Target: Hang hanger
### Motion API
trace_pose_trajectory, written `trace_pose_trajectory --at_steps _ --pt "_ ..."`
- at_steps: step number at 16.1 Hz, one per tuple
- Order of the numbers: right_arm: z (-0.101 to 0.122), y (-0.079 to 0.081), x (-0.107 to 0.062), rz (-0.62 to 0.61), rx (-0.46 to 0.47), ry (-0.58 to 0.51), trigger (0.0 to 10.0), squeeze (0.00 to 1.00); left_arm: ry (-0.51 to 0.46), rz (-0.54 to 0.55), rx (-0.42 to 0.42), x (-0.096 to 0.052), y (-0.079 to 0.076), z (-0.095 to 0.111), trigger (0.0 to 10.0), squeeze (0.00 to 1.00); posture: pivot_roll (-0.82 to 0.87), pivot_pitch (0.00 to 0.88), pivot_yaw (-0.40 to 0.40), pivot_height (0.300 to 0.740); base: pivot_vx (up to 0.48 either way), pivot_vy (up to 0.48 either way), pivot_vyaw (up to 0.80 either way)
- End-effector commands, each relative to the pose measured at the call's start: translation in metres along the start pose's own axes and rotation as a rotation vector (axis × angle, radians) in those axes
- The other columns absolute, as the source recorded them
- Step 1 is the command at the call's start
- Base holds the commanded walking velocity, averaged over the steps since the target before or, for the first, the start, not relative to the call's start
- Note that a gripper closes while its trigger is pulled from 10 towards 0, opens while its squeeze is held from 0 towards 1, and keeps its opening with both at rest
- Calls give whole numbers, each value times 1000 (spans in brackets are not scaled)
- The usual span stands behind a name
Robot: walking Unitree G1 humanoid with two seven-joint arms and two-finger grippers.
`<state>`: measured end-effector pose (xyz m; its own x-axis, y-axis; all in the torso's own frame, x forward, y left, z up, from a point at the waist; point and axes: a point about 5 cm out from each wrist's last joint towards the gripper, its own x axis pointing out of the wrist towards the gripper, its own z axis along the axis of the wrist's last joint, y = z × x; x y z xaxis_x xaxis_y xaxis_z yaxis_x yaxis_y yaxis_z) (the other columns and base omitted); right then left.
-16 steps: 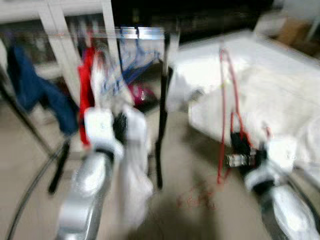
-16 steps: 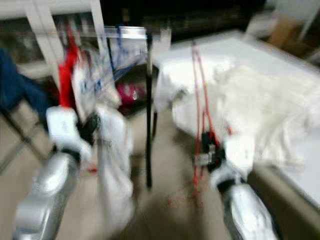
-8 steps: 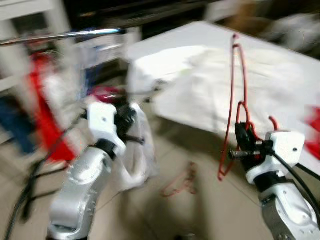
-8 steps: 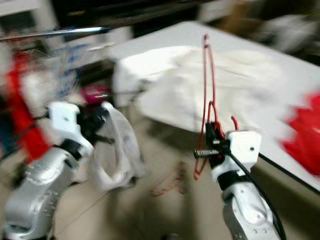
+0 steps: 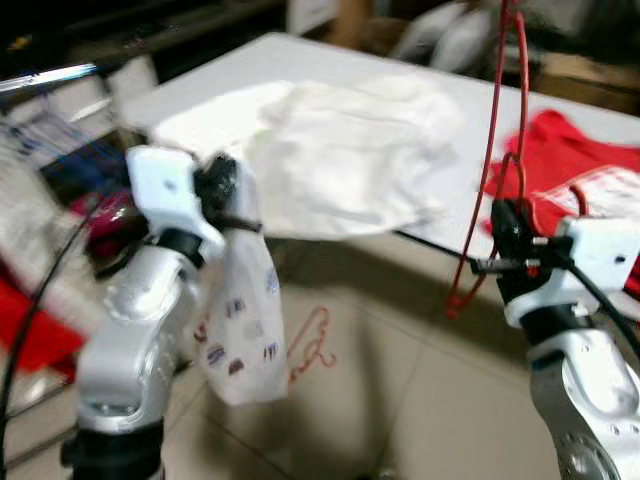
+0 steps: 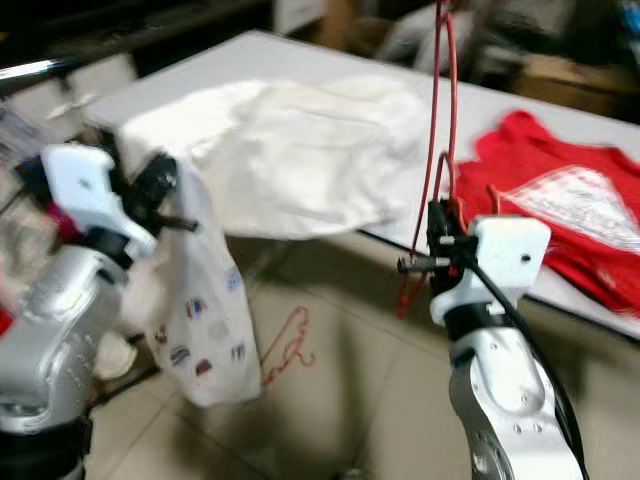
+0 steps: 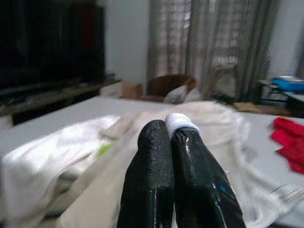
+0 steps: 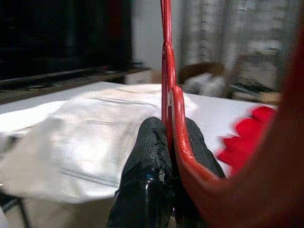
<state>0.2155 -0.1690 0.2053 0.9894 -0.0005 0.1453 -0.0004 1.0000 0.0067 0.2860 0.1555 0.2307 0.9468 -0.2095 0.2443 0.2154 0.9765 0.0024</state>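
While the head views are slightly blurred, you can read both arms clearly enough. Your right gripper is raised in front of the table edge, and its two black fingers are pressed together on the wire of a red hanger. The hanger stands roughly upright above the gripper, its long wire running up past the top of the head views, and a lower loop hangs just below the fingers. In the right wrist view the red wire passes between the two fingertips.

Your left gripper is held up at chest height on the left. Its fingers lie closed against each other, with a white garment caught between them; a strip of white cloth shows at the fingertips in the left wrist view. The garment hangs straight down from the gripper toward the floor and carries small printed patches.

On the tiled floor, just beside the hanging garment, lies a second red hanger. Behind both arms the white table holds a crumpled white cloth, partly draped over the near edge, and a red garment further to the right. The white patch on that red garment is a print.
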Motion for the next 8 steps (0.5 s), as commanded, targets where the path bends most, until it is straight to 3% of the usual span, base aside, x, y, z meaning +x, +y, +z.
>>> trace_pose_trajectory --at_steps 1,8 --pt "-5 -7 -1 -45 -21 36 10000 0 -59 -32 9 9 -2 15 10000 0 5 32 21 740 281 0 0" --pt "-4 -5 0 -37 -26 46 10000 0 -134 -47 43 28 6 34 10000 0 -2 23 25 740 324 0 0"
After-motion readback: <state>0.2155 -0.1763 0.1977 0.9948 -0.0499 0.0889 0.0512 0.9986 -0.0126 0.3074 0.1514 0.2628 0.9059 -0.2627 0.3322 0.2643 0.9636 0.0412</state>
